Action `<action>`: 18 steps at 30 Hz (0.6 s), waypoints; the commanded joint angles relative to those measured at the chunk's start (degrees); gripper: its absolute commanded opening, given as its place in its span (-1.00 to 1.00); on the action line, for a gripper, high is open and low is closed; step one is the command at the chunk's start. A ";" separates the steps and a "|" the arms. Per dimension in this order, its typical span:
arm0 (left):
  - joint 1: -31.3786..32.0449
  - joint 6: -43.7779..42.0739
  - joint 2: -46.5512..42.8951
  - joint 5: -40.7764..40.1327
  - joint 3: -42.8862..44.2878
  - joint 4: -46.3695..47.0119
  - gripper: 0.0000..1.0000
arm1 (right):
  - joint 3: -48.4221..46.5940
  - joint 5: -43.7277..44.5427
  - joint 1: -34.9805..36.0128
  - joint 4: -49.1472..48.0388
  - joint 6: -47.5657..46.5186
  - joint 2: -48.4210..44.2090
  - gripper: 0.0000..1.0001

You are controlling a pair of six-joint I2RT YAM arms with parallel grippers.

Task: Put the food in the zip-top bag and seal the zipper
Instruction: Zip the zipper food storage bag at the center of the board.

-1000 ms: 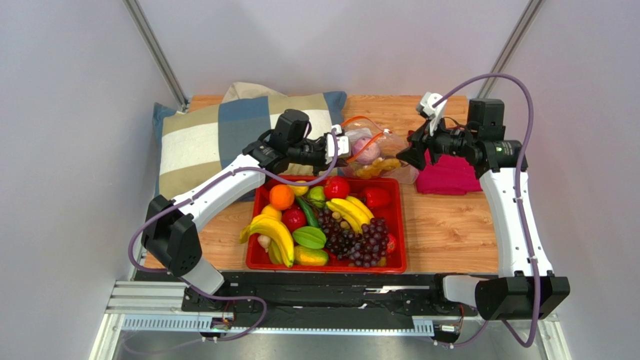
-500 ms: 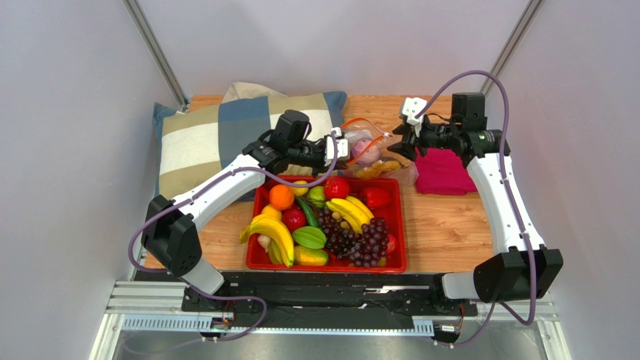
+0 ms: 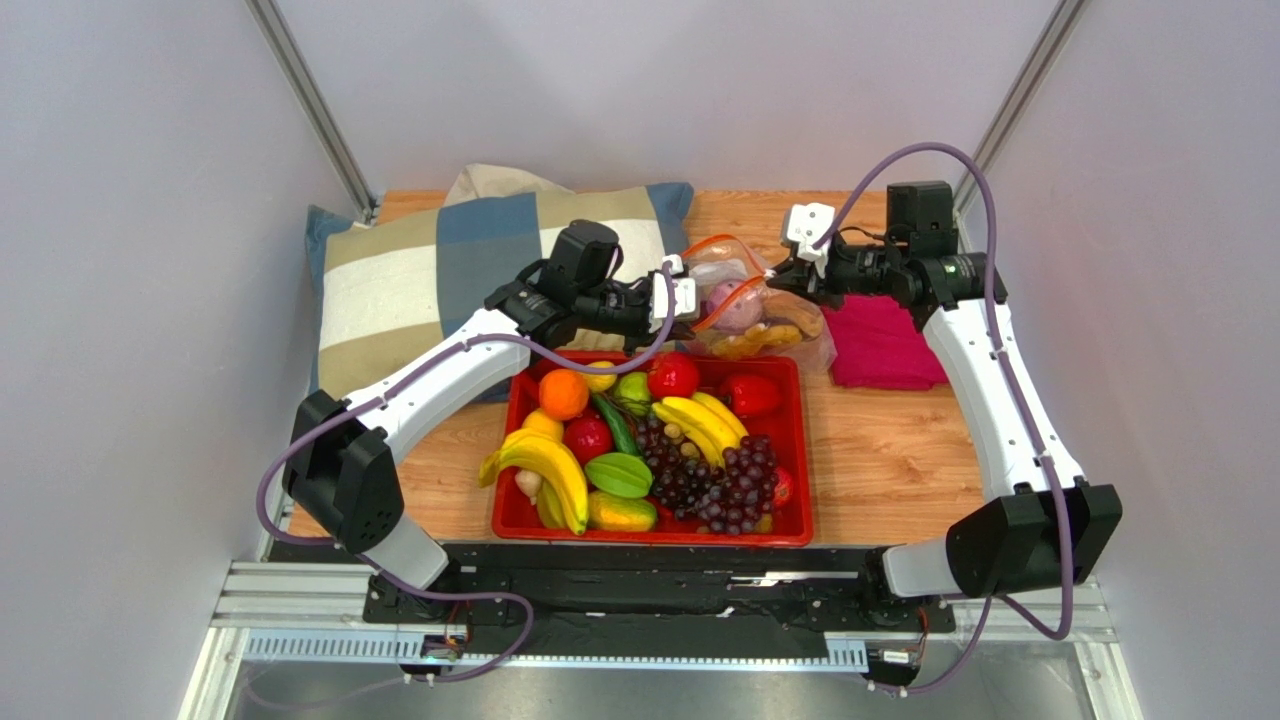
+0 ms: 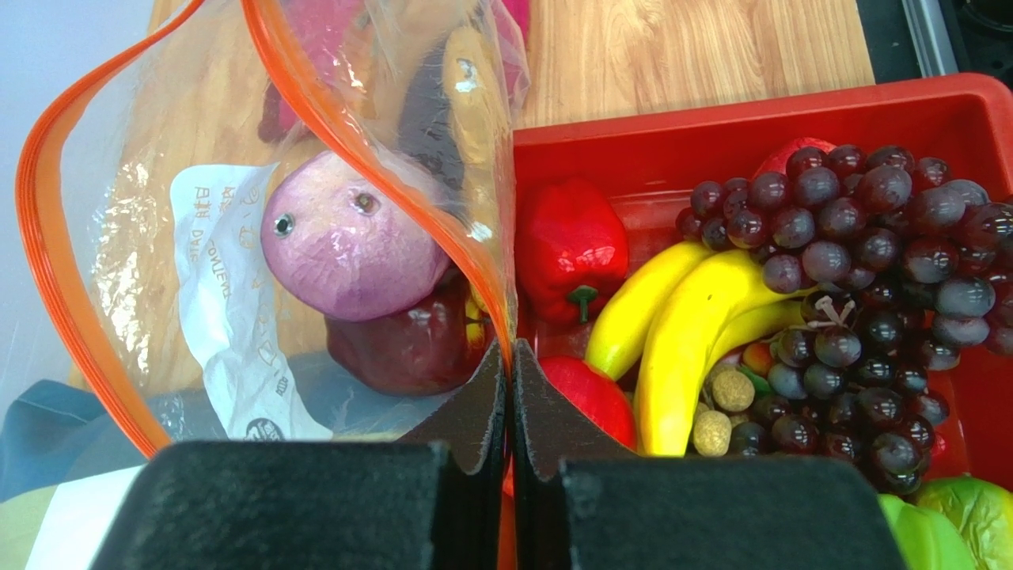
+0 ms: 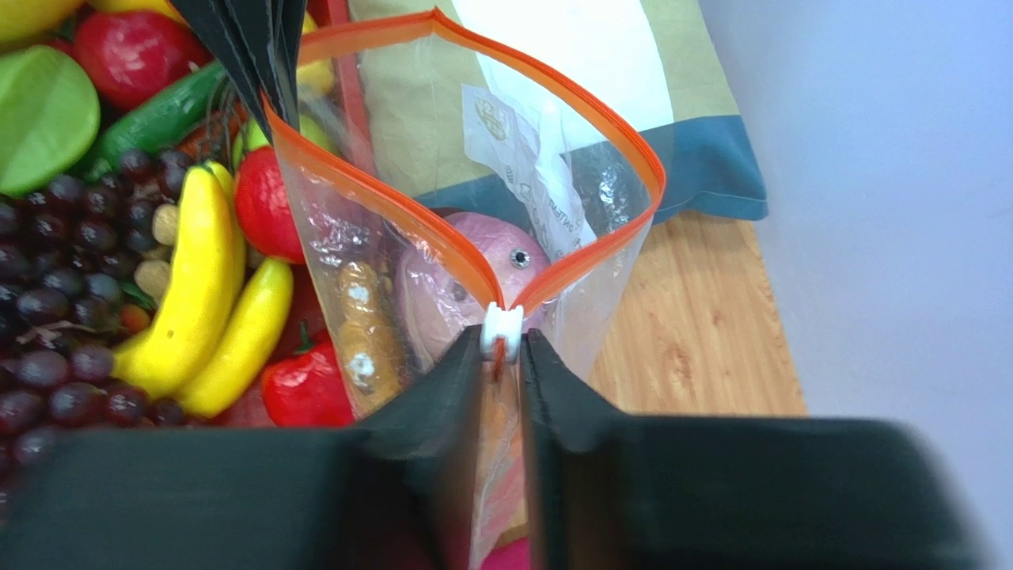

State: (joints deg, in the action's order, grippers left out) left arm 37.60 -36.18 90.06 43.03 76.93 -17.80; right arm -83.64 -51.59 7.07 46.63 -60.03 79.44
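The right gripper (image 3: 777,275) has shifted only a little over the last second and still sits at the right-hand end of the zip-top bag (image 3: 751,312). The left gripper (image 3: 694,293) has not shifted across the three overhead views, and the bag and the red tray (image 3: 654,536) lie where they did.

Seen from the right wrist, the right gripper's jaws are closed down on the zipper (image 5: 357,178) at its joined end, with the white slider (image 5: 502,327) just past the fingertips. The left gripper (the dark fingers at the top of that same view) is clamped tight on the orange strip at the opposite end, its jaws pressed together on it in the left wrist view.

Between the two grips the bag's mouth gapes wide, the orange strip split into two bowed edges. The clear plastic is crinkled and carries a white printed label. Inside rest a pink-purple onion-like ball (image 4: 345,244) and a long, lumpy yellow-brown piece.

The bag lies on the wooden surface (image 3: 902,465) just behind the tray of bananas (image 3: 549,468) and grapes (image 3: 721,480), between the plaid pillow (image 3: 436,278) and the cloth.
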 commanded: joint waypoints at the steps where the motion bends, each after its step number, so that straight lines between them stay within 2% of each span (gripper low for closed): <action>1: -0.60 -0.11 -2.00 3.29 1.39 1.81 -1.00 | -0.65 2.10 0.31 -0.40 -1.67 -1.92 -0.39; 2: -0.52 -0.29 -1.82 3.38 1.39 1.89 -1.00 | -0.56 2.63 0.31 -0.05 -1.76 -1.83 -0.29; 3: -0.60 -0.29 -1.91 3.47 1.47 1.81 -1.00 | -0.56 3.07 0.31 0.30 -1.84 -1.74 -0.27; 7: -0.52 -0.38 -1.82 3.56 1.74 1.98 -1.00 | -1.09 5.09 0.31 1.79 -1.41 -1.13 -0.32; 11: -0.52 -0.64 -1.73 3.73 1.91 1.81 -1.00 | -1.35 5.36 0.31 1.88 -0.88 -0.69 -0.69; 13: -0.52 -0.99 -1.73 3.73 1.91 1.54 -1.00 | -1.62 4.84 0.31 1.88 -0.97 -0.69 -0.95; 15: -0.52 -0.82 -1.82 3.30 2.09 1.54 -1.00 | -1.79 4.14 0.31 1.80 -1.32 -0.78 -1.00; 16: -0.60 -0.38 -1.82 3.03 2.35 1.63 -0.97 | -1.88 3.26 0.31 1.80 -1.67 -0.86 -1.00; 17: -0.60 0.93 -1.99 2.68 2.53 3.02 -0.74 | -1.97 2.82 0.23 1.80 -1.93 -0.95 -1.00; 18: -0.69 1.90 -2.34 1.98 2.70 4.25 -0.61 | -1.88 2.29 0.31 1.80 -2.28 -1.30 -1.00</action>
State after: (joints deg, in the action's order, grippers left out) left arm 37.34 -35.99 90.06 43.40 76.99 -17.65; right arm -83.64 -47.00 7.11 48.95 -60.51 79.42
